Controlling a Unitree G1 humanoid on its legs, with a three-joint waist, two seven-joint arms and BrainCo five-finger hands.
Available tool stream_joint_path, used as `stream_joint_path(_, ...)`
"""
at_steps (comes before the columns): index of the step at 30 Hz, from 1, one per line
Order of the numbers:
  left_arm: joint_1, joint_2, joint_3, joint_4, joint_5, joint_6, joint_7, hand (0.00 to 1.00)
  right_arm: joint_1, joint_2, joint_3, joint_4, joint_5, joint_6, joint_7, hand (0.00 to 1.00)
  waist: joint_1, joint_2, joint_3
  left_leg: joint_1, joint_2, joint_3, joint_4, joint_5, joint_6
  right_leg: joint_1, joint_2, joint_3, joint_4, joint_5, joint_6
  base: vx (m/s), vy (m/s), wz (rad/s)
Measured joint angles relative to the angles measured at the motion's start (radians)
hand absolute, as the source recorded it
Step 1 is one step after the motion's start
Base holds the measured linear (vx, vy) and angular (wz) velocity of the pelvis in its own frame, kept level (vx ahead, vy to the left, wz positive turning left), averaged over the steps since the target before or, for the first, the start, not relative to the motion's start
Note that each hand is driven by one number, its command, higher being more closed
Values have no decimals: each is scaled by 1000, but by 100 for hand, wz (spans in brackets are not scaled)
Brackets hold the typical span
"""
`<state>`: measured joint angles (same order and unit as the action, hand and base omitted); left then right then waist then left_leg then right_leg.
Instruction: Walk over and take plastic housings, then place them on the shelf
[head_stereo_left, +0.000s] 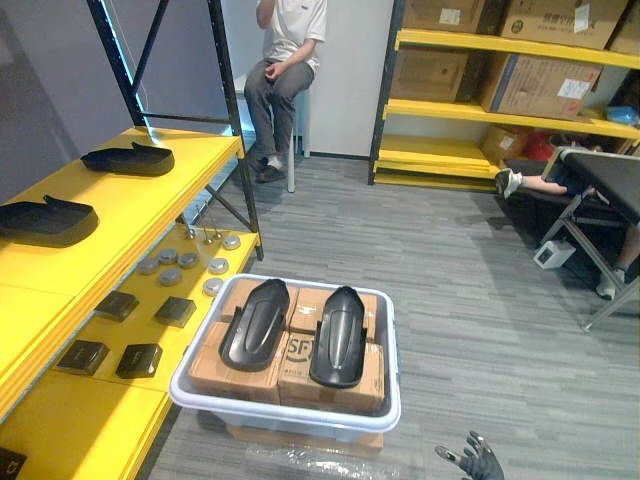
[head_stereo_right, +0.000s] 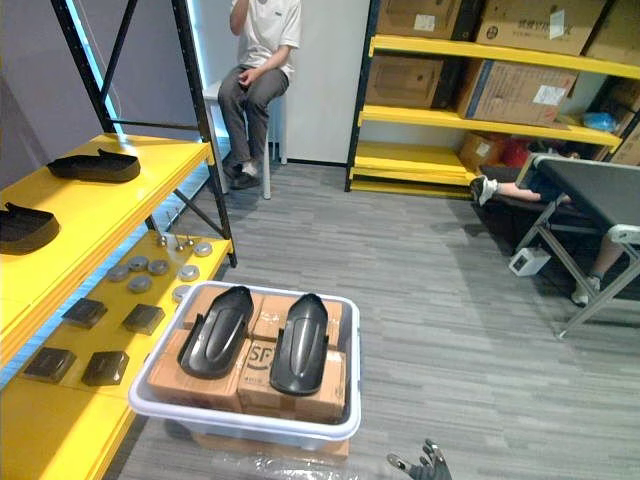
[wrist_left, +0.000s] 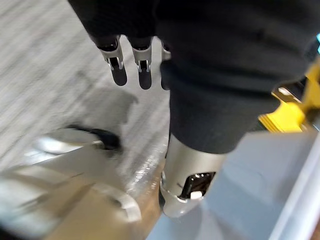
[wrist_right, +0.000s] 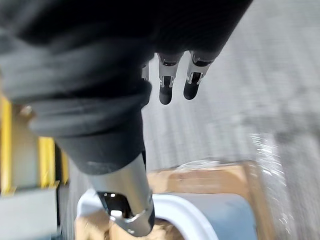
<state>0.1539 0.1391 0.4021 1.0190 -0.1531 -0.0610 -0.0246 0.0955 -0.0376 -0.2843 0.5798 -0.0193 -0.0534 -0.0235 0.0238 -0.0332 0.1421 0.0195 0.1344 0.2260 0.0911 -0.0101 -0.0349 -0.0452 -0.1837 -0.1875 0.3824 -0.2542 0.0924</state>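
Storeroom: yellow racking (head_stereo_left: 140, 190), stacked cartons (head_stereo_left: 545, 85), parts bin (head_stereo_left: 385, 400).

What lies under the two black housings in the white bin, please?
The left housing and right housing lie on cardboard boxes packed in the bin. Anything beneath those boxes is covered by them and the bin's wall.

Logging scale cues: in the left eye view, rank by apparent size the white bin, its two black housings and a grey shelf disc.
1. white bin
2. left housing and right housing, alike
3. grey disc
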Motion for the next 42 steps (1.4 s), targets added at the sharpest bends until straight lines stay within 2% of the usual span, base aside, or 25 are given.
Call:
stream_joint_path(1,-6,12,-12,1,-11,-8,1,0,-6,0,16,-28,-26,-2,-14,0,-8,-21,7,1,-14,-15,-5,-2,-23,-22,1,42,-133,102,-2,133,-241,42)
stream_joint_path(2,-17,6,-28,14,-14,-5,2,0,-4,-11,15,-38,-34,-3,-20,0,-15,-16,11,13,-15,-43,-19,-4,-37,-18,10,42,-121,141,2,180,-283,36)
stream_joint_path(3,-9,-22,-40,23,-16,-5,2,0,1,-32,16,-57,-50,-3,-34,0,-6,8,6,15,5,-58,-39,2,-45,-4,31,38,-141,142,-1,154,-221,21)
stream_joint_path(5,8,-61,-41,23,-13,-5,4,0,-17,-53,24,-73,-67,-3,-49,0,-6,33,10,14,26,-70,-62,3,-57,-4,58,32,-163,147,-8,122,-163,0)
stream_joint_path(8,12,-68,-75,21,-9,-9,13,0,-37,-57,38,-129,-91,-4,-73,0,-3,38,30,-15,40,-105,-73,11,-82,-4,78,-2,-192,152,-16,81,-93,24)
stream_joint_path(13,-25,-53,-138,-2,1,-28,28,0,-238,-64,95,-125,-153,-4,-145,0,20,37,137,-113,18,-166,-15,13,-83,-28,56,-50,-218,171,-17,18,34,32)
stream_joint_path(15,-44,-50,-155,-23,-1,-35,39,0,-361,-64,114,-119,-157,-4,-173,0,45,41,193,-158,17,-184,19,12,-82,-44,55,-63,-228,185,-20,-78,57,27)
stream_joint_path(16,-61,-50,-178,-29,-8,-41,42,0,-497,-70,112,-78,-157,-4,-208,0,66,46,234,-200,16,-202,44,12,-82,-65,55,-73,-228,191,-23,-91,42,17)
stream_joint_path(19,-67,-48,-205,-29,-20,-42,51,0,-631,-85,111,-35,-155,-4,-247,0,92,60,279,-226,16,-210,59,12,-81,-85,55,-75,-222,195,-25,-78,30,9)
stream_joint_path(21,-65,-47,-237,-21,-22,-40,65,0,-736,-109,111,16,-150,-3,-289,0,107,75,292,-272,12,-224,67,12,-79,-126,52,-79,-210,195,-25,-83,37,9)
stream_joint_path(24,-67,-38,-278,-21,-41,-43,72,0,-833,-152,110,99,-128,-1,-326,0,122,81,302,-316,8,-232,85,12,-77,-166,48,-79,-194,195,-25,-26,19,5)
stream_joint_path(30,-85,-25,-343,1,-100,-46,86,0,-972,-224,135,305,-65,13,-348,0,129,96,318,-351,7,-239,93,15,-73,-201,47,-80,-180,196,-26,-3,0,1)
stream_joint_path(35,-118,-19,-355,48,-123,-45,102,0,-971,-217,190,350,-64,39,-333,0,136,98,320,-360,10,-241,99,15,-73,-207,50,-78,-181,198,-30,0,0,0)
stream_joint_path(39,-137,-11,-355,68,-154,-44,108,0,-965,-191,237,327,-66,44,-326,0,122,85,328,-370,20,-238,105,15,-73,-216,61,-69,-184,205,-40,-27,-9,-6)
stream_joint_path(40,-145,-10,-355,71,-163,-44,109,0,-956,-187,258,314,-67,51,-322,100,120,83,329,-372,23,-237,105,15,-73,-218,63,-69,-184,206,-41,-40,-18,-7)
stream_joint_path(42,-153,-8,-355,71,-180,-45,113,0,-938,-156,287,265,-84,65,-318,100,113,75,334,-374,30,-230,105,15,-73,-227,71,-59,-184,211,-47,-46,-16,-14)
